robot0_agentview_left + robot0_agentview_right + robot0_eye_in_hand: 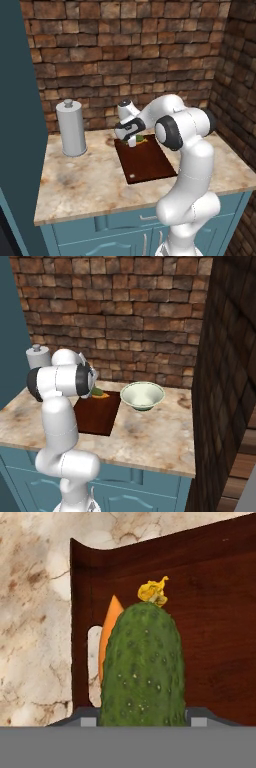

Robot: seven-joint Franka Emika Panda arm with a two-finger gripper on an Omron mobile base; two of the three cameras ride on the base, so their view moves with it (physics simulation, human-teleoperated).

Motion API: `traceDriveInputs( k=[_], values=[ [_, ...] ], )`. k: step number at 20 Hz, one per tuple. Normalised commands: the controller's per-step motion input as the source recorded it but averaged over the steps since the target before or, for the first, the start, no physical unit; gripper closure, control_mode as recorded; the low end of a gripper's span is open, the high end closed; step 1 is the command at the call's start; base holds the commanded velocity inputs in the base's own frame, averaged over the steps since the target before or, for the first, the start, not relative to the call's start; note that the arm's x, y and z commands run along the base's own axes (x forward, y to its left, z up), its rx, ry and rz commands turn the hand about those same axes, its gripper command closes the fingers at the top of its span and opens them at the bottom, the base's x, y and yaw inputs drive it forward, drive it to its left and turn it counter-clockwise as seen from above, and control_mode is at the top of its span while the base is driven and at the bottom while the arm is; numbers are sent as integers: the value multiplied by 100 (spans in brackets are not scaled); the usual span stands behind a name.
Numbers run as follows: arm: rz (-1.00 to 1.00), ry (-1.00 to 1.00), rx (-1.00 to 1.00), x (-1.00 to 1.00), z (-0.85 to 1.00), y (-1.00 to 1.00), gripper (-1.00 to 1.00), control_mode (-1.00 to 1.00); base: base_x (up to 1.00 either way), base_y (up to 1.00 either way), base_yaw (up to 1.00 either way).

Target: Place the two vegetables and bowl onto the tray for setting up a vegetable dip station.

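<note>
The tray (147, 161) lies on the counter (80, 180) with its slot handle at the far end, toward the brick wall. The bowl (142, 394) stands on the counter at about 3 o'clock from the tray in the right base view, just beside its edge and not yet on it. The gripper (132, 138) hangs low over the tray's handle end. In the hand view the cucumber (143, 667) stands between the two finger tips, reaching up from the bottom, so the fingers look clenched on it (the pads themselves are hidden behind it, so the contact is my reading). The carrot (109, 637) lies on the tray at about 10 o'clock from the cucumber, beside the slot.

The step in hand looks like setting the cucumber down. To do it well, lower until it rests on the wood, clear of the slot and not on top of the carrot, then release. Keeping both vegetables toward the handle end would leave the near half free for the bowl.
</note>
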Motion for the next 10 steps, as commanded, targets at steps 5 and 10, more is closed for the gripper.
traceDriveInputs(
  k=[5, 10],
  values=[
    [0, 0, 0, 0, 0, 0, -100, -100, 0, 0, 0],
    [0, 0, 0, 0, 0, 0, -100, -100, 0, 0, 0]
  ],
)
